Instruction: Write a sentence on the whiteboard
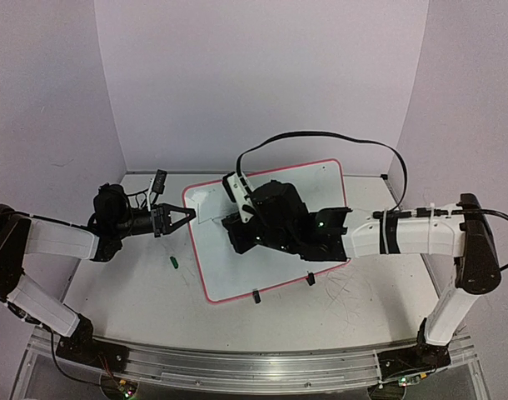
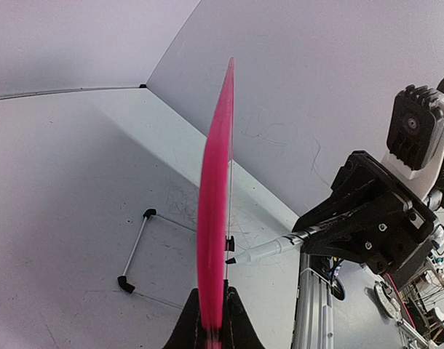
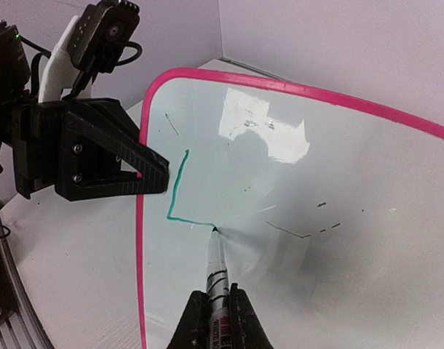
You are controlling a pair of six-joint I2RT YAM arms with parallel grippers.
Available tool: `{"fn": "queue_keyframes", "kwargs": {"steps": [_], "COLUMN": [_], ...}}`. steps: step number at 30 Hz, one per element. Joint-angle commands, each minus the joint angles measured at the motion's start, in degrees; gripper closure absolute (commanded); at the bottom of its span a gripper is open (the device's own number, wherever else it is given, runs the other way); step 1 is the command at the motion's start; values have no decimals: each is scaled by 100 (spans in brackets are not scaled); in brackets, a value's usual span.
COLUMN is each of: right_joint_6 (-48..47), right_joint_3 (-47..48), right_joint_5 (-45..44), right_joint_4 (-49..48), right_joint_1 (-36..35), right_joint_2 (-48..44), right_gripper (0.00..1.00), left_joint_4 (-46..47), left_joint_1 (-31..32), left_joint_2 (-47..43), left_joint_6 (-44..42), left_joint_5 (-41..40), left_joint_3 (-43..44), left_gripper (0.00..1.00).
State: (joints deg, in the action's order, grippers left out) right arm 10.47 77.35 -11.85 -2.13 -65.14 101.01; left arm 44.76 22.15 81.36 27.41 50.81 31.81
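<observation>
At the left of the top view, the left gripper (image 1: 186, 216) is closed on the left edge of the whiteboard (image 1: 237, 275), with its fingers pinching the red-pink rim. In the left wrist view the board is seen edge-on, as a pink strip rising from between the fingers at the bottom centre. A small green piece (image 1: 174, 262) lies on the table (image 1: 112, 287) just below that gripper, apart from the board.

The whiteboard fills the middle of the top view, set askew, with two black clips (image 1: 256, 295) on its lower edge. The right gripper (image 3: 215, 320) reaches over the board's centre from the right. It is clamped tight on a marker (image 3: 217, 273) that sticks out ahead of the fingers.

In the right wrist view the marker tip touches the board left of centre. It rests at the end of the sentence (image 3: 177, 187), which is only a green L-shaped stroke. That stroke lies just right of the left gripper's fingertip on the rim, near it but not touching.
</observation>
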Motion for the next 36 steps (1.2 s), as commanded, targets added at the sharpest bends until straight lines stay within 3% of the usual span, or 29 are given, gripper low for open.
{"fn": "queue_keyframes", "kwargs": {"steps": [1, 36], "right_joint_6": [-110, 15], "right_joint_3": [-437, 126], "right_joint_5": [478, 289], "right_joint_4": [-721, -489], "right_joint_1": [48, 318], "right_joint_2": [-761, -66], "right_gripper": [100, 100], "left_joint_4": [-167, -215], "left_joint_1": [61, 61], "left_joint_2": [-119, -76], "left_joint_6": [-391, -437], "left_joint_5": [15, 42], "left_joint_3": [109, 190], "left_gripper": [100, 100]}}
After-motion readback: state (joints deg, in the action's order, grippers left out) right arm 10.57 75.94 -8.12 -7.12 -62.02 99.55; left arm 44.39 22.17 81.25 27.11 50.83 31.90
